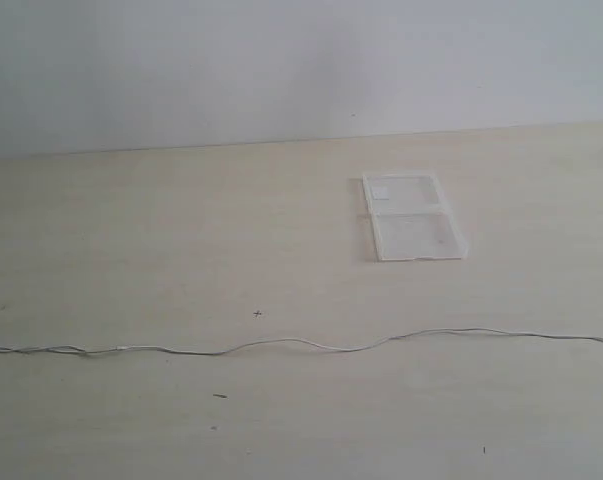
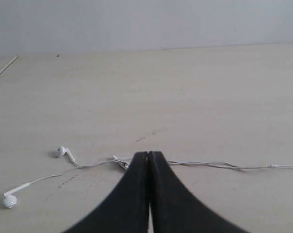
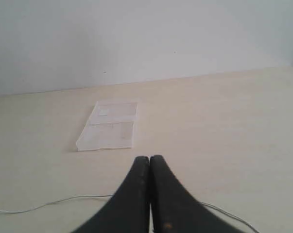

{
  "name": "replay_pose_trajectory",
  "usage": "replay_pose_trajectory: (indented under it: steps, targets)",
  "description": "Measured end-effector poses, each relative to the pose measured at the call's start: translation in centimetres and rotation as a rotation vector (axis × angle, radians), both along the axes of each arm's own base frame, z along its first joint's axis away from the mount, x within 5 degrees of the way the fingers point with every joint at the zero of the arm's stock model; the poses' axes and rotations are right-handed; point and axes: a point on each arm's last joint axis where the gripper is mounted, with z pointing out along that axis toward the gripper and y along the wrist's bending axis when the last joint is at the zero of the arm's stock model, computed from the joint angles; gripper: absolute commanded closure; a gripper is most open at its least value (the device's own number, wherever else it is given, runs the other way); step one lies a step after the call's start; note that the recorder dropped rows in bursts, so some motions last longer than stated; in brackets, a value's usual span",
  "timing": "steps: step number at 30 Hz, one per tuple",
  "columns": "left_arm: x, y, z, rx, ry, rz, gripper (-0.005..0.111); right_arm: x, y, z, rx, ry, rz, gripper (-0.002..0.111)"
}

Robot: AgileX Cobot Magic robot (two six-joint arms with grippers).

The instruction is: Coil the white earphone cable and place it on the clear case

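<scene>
Currently the clear case [image 1: 413, 215] is seen lying open and flat on the pale tabletop [image 1: 131, 250], its two hinged halves spread side by side, one toward the wall [image 1: 281, 60] and one away from it. The white earphone cable [image 1: 311, 343] is stretched out uncoiled in a long, gently wavy line, well apart from the case on the side away from the wall, and it runs past the case in both directions to the edges of the exterior view. No part of the cable is touching the case. In the left wrist view the cable [image 2: 209, 165] is shown ending in two earbuds [image 2: 61, 151], which are laid apart from each other on the tabletop. The left hand [image 2: 149, 155] is held with its fingers pressed together, the tips placed just in front of the cable; nothing is seen gripped between them. The right hand [image 3: 149, 159] is likewise closed tight and empty, pointed toward the case [image 3: 110, 125], with a stretch of cable [image 3: 63, 200] lying between the case and the hand.
</scene>
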Motion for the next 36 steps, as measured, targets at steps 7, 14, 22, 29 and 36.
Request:
replay_pose_trajectory:
  steps: [7,14,22,29,36]
  targets:
    - [0.0,0.0,0.0,0.000,0.000,0.000,0.107,0.0,0.0,0.0,-0.006,0.000,-0.001,0.108]
    - [0.0,0.0,0.0,0.000,0.000,0.000,0.107,0.1,-0.2,0.3,-0.091,-0.040,-0.009,0.108]
    - [0.0,0.0,0.0,0.000,0.000,0.000,0.107,0.2,-0.2,2.3,-0.044,-0.259,-0.018,0.108]
    - [0.0,0.0,0.0,0.000,0.000,0.000,0.107,-0.2,-0.3,4.2,0.073,-0.463,-0.035,0.108]
    - [0.0,0.0,0.0,0.000,0.000,0.000,0.107,-0.7,-0.6,5.8,0.279,-0.621,-0.028,0.108]
